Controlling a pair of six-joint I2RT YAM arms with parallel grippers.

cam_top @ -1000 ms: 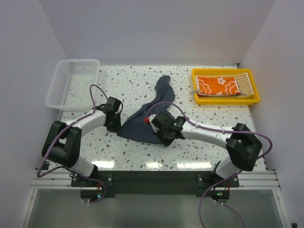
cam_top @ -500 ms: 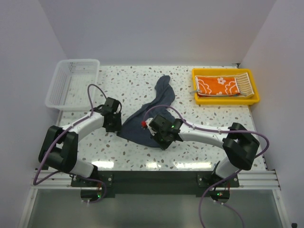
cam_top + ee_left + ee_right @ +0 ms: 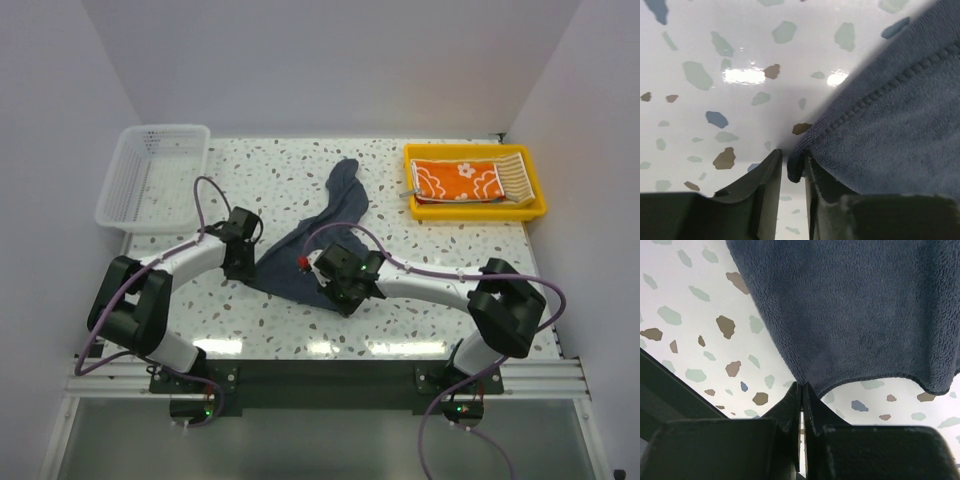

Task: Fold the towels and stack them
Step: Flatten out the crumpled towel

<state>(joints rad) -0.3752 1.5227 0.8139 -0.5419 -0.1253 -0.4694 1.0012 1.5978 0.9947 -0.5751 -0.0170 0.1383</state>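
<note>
**A:** Tool state, left side first?

**B:** The left gripper (image 3: pixel 794 170) has its jaws drawn nearly together, with the hemmed corner of the dark blue towel (image 3: pixel 890 115) caught between them. I read it as pinching that corner low against the table (image 3: pixel 705 60).

**A:** Right side?

**B:** The right gripper (image 3: pixel 801 390) has its jaws pressed together, and the lower edge of the same towel (image 3: pixel 855 305) runs down into the tips. It looks clamped on the cloth, though only a sliver is in the bite.

**A:** Overhead?

**B:** Both grippers, left (image 3: pixel 245 268) and right (image 3: pixel 325 288), sit at the near end of the towel (image 3: pixel 335 200), one at each lower corner. The cloth lies centre frame, crumpled and twisted, with a narrow tail running towards the upper middle. It is neither flat nor folded.

**A:** Anything finished?

**B:** In the upper right, the yellow tray (image 3: pixel 475 212) holds an orange towel (image 3: pixel 455 180) folded on top of a striped towel (image 3: pixel 512 175), whose edge shows at the right side. I count those two as done. The white basket (image 3: pixel 110 195) sits in the upper left.

**A:** Remaining?

**B:** My judgement is that the dark towel must be spread, folded and added to the stack. No other loose towels are in view, so this may be the last one.
</note>
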